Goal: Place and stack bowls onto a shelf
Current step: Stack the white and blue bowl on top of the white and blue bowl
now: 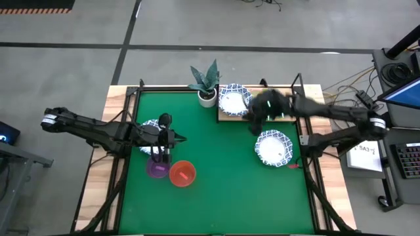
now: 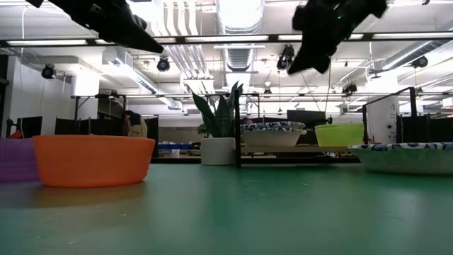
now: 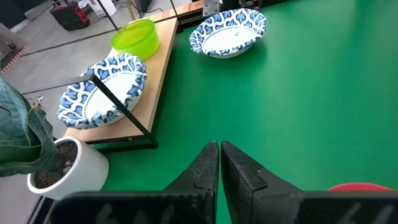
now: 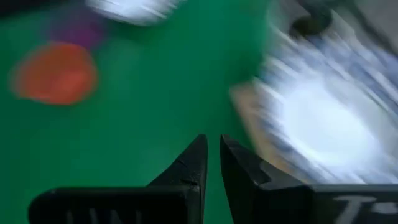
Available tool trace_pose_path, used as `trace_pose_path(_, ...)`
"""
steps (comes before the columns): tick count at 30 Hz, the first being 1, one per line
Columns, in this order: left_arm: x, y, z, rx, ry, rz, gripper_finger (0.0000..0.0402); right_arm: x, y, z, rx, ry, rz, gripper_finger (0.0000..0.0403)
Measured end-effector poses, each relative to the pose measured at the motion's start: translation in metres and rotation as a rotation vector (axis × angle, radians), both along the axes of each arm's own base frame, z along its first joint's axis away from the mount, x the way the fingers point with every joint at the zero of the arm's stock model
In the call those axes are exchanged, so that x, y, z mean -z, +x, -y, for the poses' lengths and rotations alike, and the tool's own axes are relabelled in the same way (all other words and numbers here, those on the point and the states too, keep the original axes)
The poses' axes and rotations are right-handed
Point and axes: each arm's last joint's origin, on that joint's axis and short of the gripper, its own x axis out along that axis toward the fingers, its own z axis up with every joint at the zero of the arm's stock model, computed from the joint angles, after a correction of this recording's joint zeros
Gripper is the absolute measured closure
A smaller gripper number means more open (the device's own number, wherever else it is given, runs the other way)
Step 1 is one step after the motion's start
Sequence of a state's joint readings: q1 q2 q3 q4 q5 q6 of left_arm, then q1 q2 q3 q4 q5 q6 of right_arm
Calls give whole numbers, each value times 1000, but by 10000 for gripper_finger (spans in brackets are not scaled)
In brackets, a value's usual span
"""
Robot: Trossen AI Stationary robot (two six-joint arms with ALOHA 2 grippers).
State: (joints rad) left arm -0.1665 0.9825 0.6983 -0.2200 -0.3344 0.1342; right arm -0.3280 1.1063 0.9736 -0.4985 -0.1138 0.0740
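Observation:
On the pale wooden shelf [image 1: 262,115] at the mat's far edge stand a blue-patterned bowl [image 1: 234,99] and a green bowl [image 3: 134,36]. Another patterned bowl [image 1: 274,147] sits on the mat near the right edge, and a third [image 1: 149,126] lies partly under my left arm. The purple bowl [image 1: 157,168] and the red bowl [image 1: 182,173] stand side by side on the mat. No yellow bowl shows. My left gripper [image 1: 172,137] hovers shut above bare mat behind the red bowl. My right gripper [image 4: 212,152], blurred, hangs in front of the shelf, open by a narrow gap and empty.
A potted plant [image 1: 206,85] in a white pot stands at the shelf's left end. A black frame [image 3: 121,106] edges the shelf and the green mat [image 1: 216,183]. Free mat lies in the middle and toward the near edge.

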Motion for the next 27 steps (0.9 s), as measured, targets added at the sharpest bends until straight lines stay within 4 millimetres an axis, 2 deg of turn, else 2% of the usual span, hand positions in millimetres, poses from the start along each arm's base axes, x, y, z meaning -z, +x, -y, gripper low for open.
trace_pose_path(4, 1, 2, 0, -29, -55, 9, 402, 17, 1, -51, -199, -116, 264, 369)
trace_pose_path(6, 3, 4, 1, -52, -96, 8, 402, 26, -3, -69, -223, -152, 362, 369)
trace_pose_path(9, 9, 7, 1, -105, -181, -9, 402, 38, -10, -84, -225, -163, 407, 369)
trace_pose_path(14, 28, 7, -3, -311, -394, -125, 402, 52, -21, -96, -240, -110, 386, 369)
trace_pose_path(21, 47, 2, -26, -812, -566, -418, 402, 57, -25, -96, -251, -121, 363, 369)
trace_pose_path(23, 51, 4, -32, -878, -556, -484, 402, 57, -25, -96, -258, -134, 364, 369)
trace_pose_path(27, 58, 12, -38, -895, -584, -622, 392, 57, -25, -96, -263, -141, 363, 369)
